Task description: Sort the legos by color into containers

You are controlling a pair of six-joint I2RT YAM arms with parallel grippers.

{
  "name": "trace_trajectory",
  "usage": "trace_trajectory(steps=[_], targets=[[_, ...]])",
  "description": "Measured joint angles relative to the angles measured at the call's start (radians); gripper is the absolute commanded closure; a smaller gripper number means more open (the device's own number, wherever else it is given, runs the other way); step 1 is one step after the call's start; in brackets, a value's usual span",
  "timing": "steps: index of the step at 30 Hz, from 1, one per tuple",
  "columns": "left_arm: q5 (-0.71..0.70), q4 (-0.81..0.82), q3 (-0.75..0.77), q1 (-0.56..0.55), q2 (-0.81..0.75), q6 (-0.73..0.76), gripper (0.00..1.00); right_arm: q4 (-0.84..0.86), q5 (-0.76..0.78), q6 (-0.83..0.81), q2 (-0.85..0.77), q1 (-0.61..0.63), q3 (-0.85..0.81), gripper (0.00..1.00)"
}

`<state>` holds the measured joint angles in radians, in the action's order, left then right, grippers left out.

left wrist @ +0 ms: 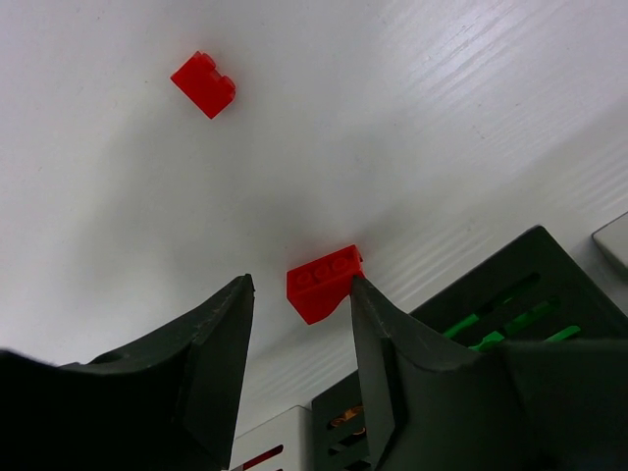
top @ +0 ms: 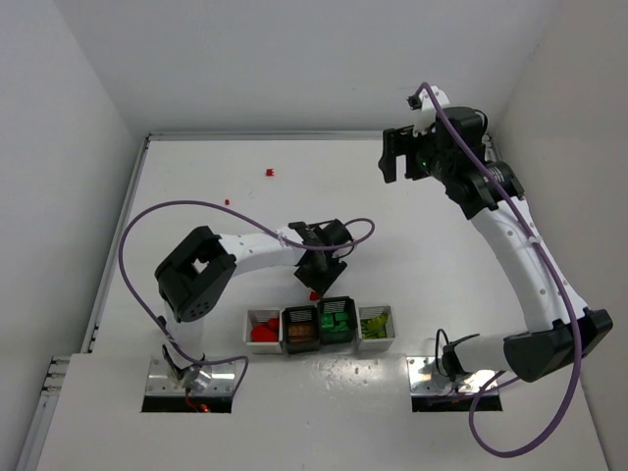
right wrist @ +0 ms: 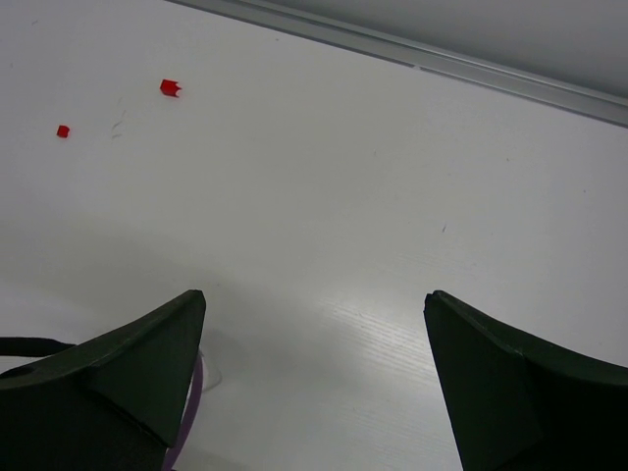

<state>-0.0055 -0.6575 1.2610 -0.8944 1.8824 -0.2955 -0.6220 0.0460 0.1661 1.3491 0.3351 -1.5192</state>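
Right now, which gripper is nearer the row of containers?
Left. The left gripper hovers just beyond the containers; the right gripper is far off at the back right.

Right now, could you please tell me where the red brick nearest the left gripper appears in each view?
Top external: the red brick lies low centre, just beyond the black bin holding brown bricks.
Left wrist: the brick sits centre, inside the open left gripper.
Right wrist: not in it.
Shared landmark: that black bin, in both other views.

obstacle: containers (left wrist: 510, 265) beside left gripper (left wrist: 300, 285) | room: tabletop (left wrist: 442, 98) ahead
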Motion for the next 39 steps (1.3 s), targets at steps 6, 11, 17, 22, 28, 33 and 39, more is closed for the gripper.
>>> trace_trajectory(steps=[6,11,17,22,28,33,39], targets=[[0.004,0.001,0.0,0.0,0.001,-0.003,0.53,0.0,-0.008,0.0,0.0,-0.008,0.003,0.07],[0.018,-0.006,0.014,0.029,0.015,-0.002,0.55,0.003,-0.019,0.0,0.0,-0.012,0.013,0.07],[0.005,-0.002,0.039,0.119,0.032,0.011,0.56,0.005,-0.033,0.0,0.0,-0.012,0.038,0.07],[-0.034,0.002,0.047,0.198,0.034,0.042,0.56,0.014,-0.048,0.003,0.0,-0.012,0.05,0.07],[-0.089,0.003,0.114,0.298,0.076,0.1,0.56,0.017,-0.059,0.011,0.0,-0.012,0.063,0.07],[-0.125,0.02,0.145,0.345,0.095,0.14,0.56,0.018,-0.072,0.014,0.0,-0.012,0.072,0.07],[-0.146,0.019,0.146,0.346,0.086,0.164,0.52,0.02,-0.082,0.014,-0.001,-0.012,0.088,0.07]])
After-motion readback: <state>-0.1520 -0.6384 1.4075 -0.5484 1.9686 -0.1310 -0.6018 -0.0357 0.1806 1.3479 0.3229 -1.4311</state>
